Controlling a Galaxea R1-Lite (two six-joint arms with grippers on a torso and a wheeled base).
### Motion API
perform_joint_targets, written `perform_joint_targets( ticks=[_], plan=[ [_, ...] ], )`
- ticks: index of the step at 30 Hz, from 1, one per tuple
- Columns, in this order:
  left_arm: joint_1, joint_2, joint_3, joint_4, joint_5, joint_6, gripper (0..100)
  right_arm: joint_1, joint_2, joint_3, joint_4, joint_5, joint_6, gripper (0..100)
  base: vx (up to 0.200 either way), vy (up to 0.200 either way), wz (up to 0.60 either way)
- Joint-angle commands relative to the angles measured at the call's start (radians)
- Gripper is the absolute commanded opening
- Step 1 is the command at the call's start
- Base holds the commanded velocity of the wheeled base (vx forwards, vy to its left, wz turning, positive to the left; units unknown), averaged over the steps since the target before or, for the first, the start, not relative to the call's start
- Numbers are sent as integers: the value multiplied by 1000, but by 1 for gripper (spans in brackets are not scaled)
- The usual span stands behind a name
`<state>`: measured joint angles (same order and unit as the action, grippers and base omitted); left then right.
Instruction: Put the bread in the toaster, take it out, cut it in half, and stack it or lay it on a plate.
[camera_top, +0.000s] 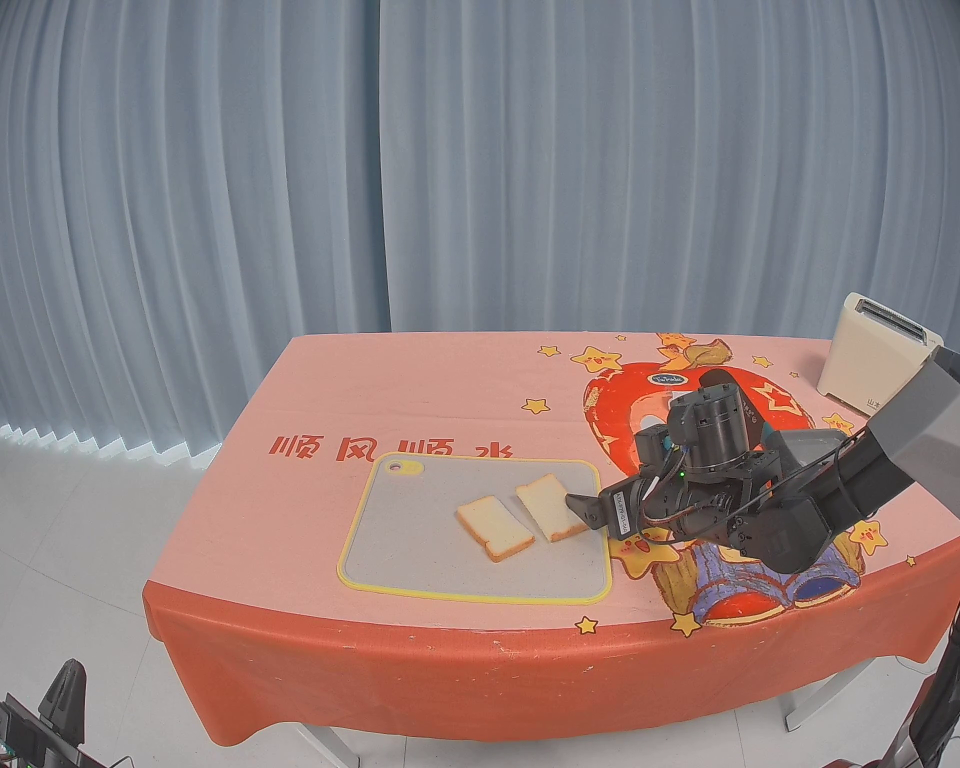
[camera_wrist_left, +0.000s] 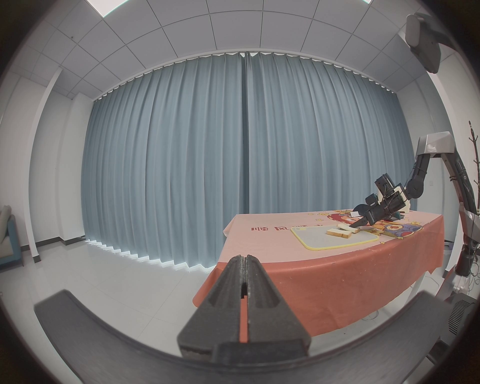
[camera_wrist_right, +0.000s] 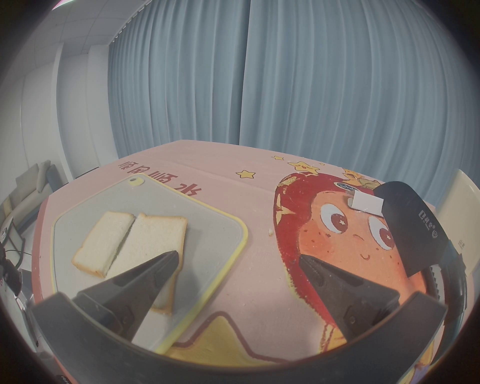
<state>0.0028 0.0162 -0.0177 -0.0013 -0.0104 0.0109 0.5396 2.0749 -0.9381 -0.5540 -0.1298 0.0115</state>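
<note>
Two halves of a bread slice lie side by side on the grey, yellow-rimmed cutting board (camera_top: 420, 540): the left half (camera_top: 494, 527) and the right half (camera_top: 550, 507). My right gripper (camera_top: 598, 510) is open, low at the board's right edge. In the right wrist view one finger (camera_wrist_right: 145, 285) hangs over the right half (camera_wrist_right: 150, 237), the other (camera_wrist_right: 345, 292) over the tablecloth; I cannot tell whether it touches the bread. The left half (camera_wrist_right: 102, 242) lies farther off. The white toaster (camera_top: 875, 355) stands at the table's far right corner. My left gripper (camera_wrist_left: 243, 300) is shut, off the table's left side.
A black knife blade (camera_wrist_right: 407, 225) rests to the right of the board, on a tray partly hidden by my right arm (camera_top: 815, 440). The table has an orange cloth with a cartoon print. A curtain hangs behind it.
</note>
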Motion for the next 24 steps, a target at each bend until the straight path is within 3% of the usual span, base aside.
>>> perform_joint_targets(
  ticks=[1, 24],
  plan=[
    [0, -9, 18, 0, 0, 0, 0, 0, -16, -1, -4, 1, 1, 100, 0, 0, 0],
    [0, -9, 18, 0, 0, 0, 0, 8, -1, 5, 3, -1, 1, 100, 0, 0, 0]
  ],
)
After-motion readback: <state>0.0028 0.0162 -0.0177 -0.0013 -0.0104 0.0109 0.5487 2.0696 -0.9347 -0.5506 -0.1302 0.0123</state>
